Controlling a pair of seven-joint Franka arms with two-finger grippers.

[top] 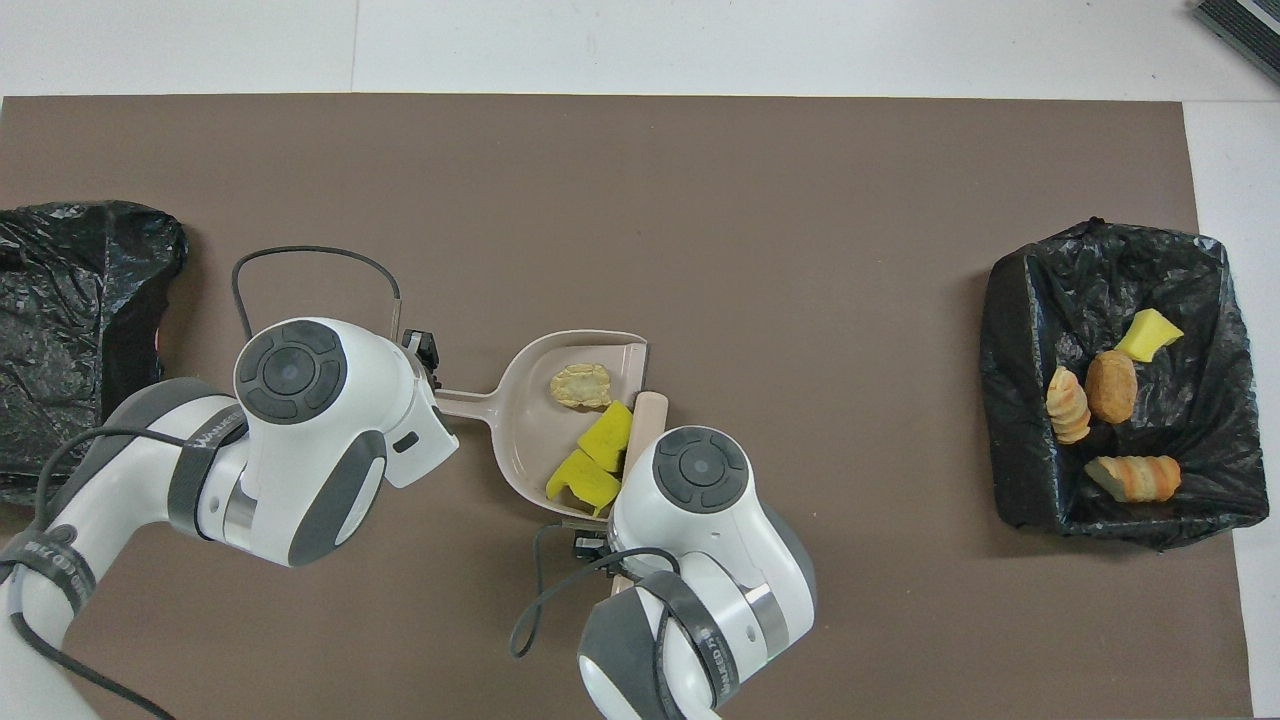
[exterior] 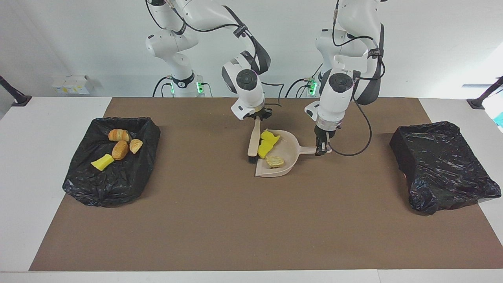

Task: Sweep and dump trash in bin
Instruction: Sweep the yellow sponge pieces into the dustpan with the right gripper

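Facing view: I have the dustpan (exterior: 279, 153) at mid-counter as my landmark. My left hand (exterior: 323, 148) is clamped on its handle; my right hand (exterior: 257, 116) grips the brush (exterior: 254, 142), whose bristles rest at the pan's mouth. Three scraps of trash (exterior: 269, 146) sit in the pan, so I judge sweeping is about done. Next I must lift the pan level and carry it to a bin (exterior: 112, 159).

Overhead view: from the dustpan (top: 560, 400), the bin (top: 1120, 375) toward the right arm's end already holds four scraps (top: 1110, 385). A second bin (top: 80, 300) lies toward the left arm's end. The brush (top: 645, 420) lies across the pan's mouth, toward the filled bin; I'd draw it clear first.
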